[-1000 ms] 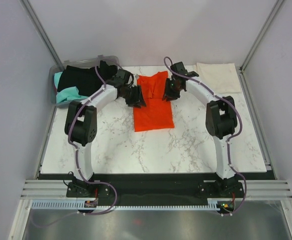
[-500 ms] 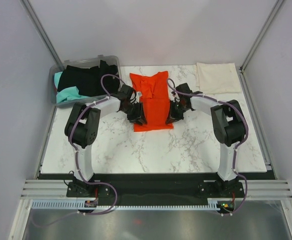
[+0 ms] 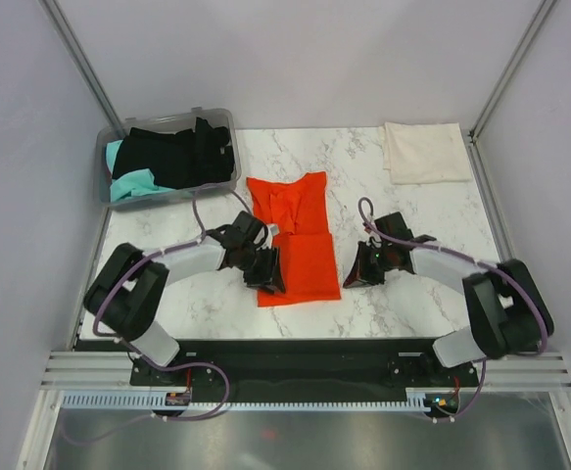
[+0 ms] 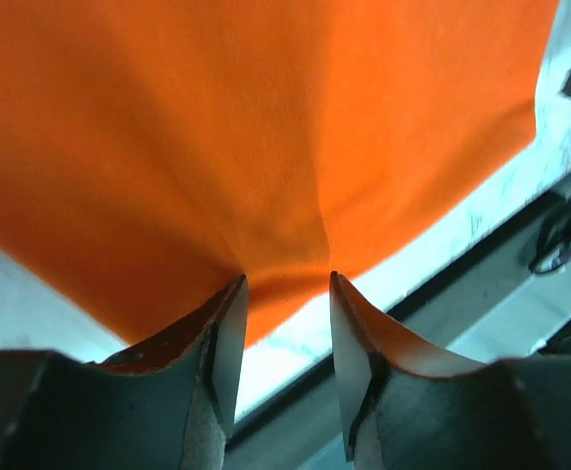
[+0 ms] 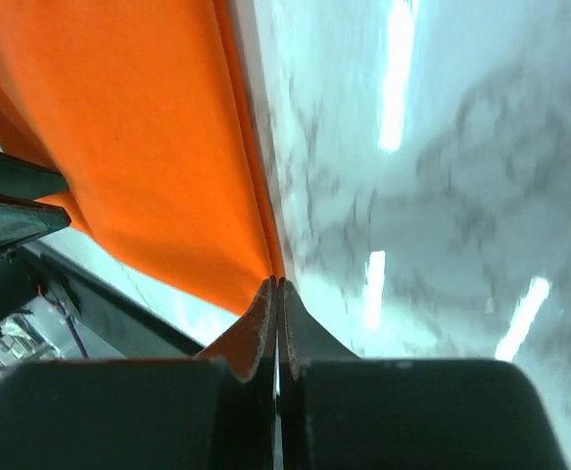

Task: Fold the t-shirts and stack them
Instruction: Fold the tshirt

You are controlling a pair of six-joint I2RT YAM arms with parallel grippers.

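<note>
1. On the table (image 3: pixel 403 211), the orange shirt (image 3: pixel 300 245) lies in the middle as a long folded strip. The cream shirt (image 3: pixel 424 152) sits at the far right and the bin (image 3: pixel 104 181) at the far left.
2. You look mid-fold. Next, carry the near end evenly over the far end.
3. Your left gripper (image 4: pixel 285 284) is open over the bunched near-left hem.
4. Your right gripper (image 5: pixel 277 284) is clenched at the near-right corner. Whether it holds cloth, I cannot tell.

Top view: the left gripper (image 3: pixel 265 272) sits right by the near-left corner of the bright orange-red folded cloth t-shirt (image 3: pixel 300 245), but that corner's visible. In the clear grey plastic bin (image 3: pixel 167 197), the black cloth (image 3: pixel 167 157) and teal cloth (image 3: pixel 133 184) are one heap, so there's no counting garments. The left wrist view cuts the shirt off at top and left. In the right wrist view the white marble tabletop (image 5: pixel 412 196) is smeared blurry, and I can't tell if the right gripper (image 5: pixel 277 284) has any cloth pinched.
</note>
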